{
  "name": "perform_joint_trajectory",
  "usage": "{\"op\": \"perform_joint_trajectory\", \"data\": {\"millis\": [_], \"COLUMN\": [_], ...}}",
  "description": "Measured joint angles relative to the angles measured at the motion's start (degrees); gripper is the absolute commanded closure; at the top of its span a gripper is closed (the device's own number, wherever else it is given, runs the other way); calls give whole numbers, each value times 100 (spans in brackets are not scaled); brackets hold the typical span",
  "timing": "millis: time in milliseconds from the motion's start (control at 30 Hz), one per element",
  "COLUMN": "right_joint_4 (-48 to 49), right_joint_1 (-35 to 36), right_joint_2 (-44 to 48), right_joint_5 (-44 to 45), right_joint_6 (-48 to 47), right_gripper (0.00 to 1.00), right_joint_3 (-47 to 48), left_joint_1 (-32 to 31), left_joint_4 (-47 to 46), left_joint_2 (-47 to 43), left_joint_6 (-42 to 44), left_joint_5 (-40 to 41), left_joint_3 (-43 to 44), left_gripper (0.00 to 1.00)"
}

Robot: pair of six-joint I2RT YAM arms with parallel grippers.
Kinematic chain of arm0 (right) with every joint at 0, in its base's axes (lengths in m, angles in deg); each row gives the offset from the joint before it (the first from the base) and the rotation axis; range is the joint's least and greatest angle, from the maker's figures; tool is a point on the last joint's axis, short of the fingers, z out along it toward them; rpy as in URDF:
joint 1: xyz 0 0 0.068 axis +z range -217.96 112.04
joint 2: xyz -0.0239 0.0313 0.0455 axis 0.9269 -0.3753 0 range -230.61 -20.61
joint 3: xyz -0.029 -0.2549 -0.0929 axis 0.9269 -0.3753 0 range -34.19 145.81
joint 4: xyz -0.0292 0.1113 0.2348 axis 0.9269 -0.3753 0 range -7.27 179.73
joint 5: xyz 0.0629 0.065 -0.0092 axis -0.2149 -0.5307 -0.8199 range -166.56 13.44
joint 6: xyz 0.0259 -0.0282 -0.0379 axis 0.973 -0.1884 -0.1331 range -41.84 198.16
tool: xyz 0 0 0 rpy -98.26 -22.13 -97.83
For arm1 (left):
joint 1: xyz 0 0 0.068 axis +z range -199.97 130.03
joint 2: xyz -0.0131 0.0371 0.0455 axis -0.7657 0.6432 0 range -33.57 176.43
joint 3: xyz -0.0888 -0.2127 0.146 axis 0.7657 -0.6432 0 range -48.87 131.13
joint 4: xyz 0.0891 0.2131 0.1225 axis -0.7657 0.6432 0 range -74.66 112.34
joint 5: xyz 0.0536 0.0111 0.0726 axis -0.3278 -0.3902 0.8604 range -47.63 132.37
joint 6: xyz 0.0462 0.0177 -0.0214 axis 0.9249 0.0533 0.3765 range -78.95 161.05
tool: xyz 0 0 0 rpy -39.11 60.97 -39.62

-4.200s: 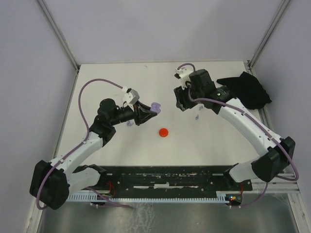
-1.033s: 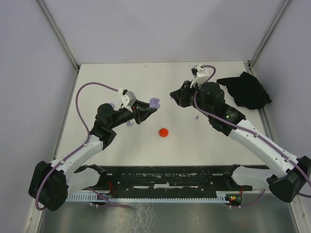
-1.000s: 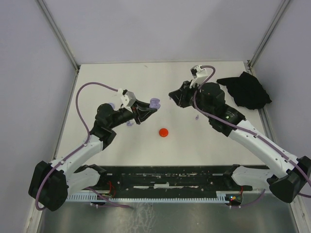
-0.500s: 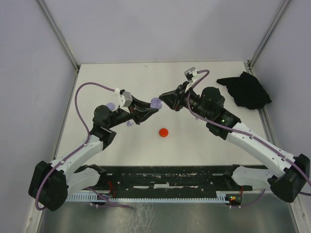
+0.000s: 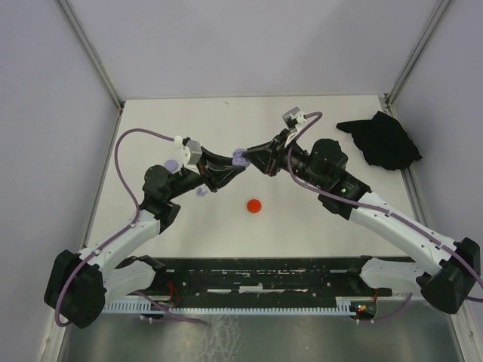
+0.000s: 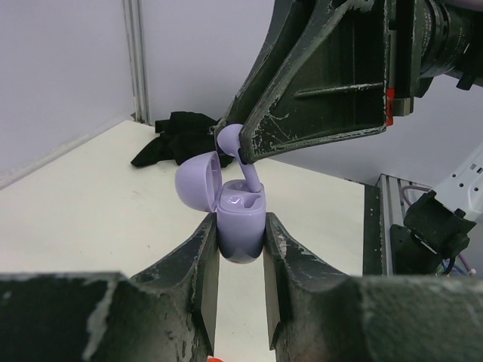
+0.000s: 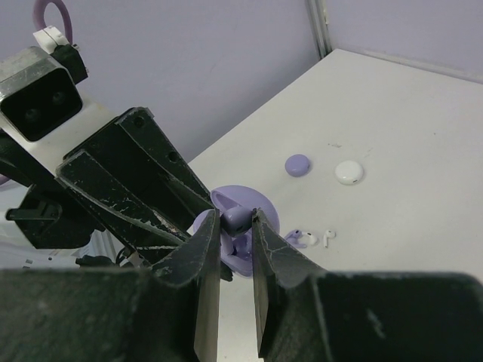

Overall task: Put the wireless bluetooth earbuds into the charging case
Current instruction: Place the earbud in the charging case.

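Observation:
My left gripper (image 6: 240, 226) is shut on a lilac charging case (image 6: 241, 234), held in the air with its lid (image 6: 198, 182) swung open. In the top view the case (image 5: 240, 157) sits between both grippers above the table's middle. My right gripper (image 7: 236, 219) is shut on the head of a lilac earbud (image 7: 235, 218), directly over the case (image 7: 243, 260). The left wrist view shows the earbud (image 6: 249, 177) with its stem reaching down to the case's open top. More earbuds lie on the table, one lilac (image 7: 296, 239) and two whitish (image 7: 311, 238).
A red round disc (image 5: 254, 205) lies in front of the grippers. A lilac disc (image 7: 297, 164) and a white disc (image 7: 349, 172) rest on the left side of the table. A black cloth (image 5: 381, 139) is bunched at the back right.
My right gripper has swung left with the lilac earbud until it meets the case held by my left gripper. The left gripper has lifted the case slightly.

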Motion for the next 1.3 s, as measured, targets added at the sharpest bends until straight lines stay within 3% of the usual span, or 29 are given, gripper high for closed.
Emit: {"op": "perform_joint_trajectory", "data": {"millis": [633,1033,1300], "right_joint_4": [249,380,291], "right_joint_1": [92,125,138], "right_joint_2": [7,50,50], "right_joint_5": [7,-94,-92], "right_joint_6": [-61,129,203], "right_gripper": [78,72,51], "right_joint_3": [-133,-348,-350], "left_joint_1": [-13,-13,-11], "left_joint_4": [-168,-426,-459], "left_joint_2": [-127,-223,-251], "left_joint_6": [-63,-214,-208], "left_joint_5": [291,415,385], "left_joint_3": [-168,-321,-391], "left_gripper": [97,97,97]}}
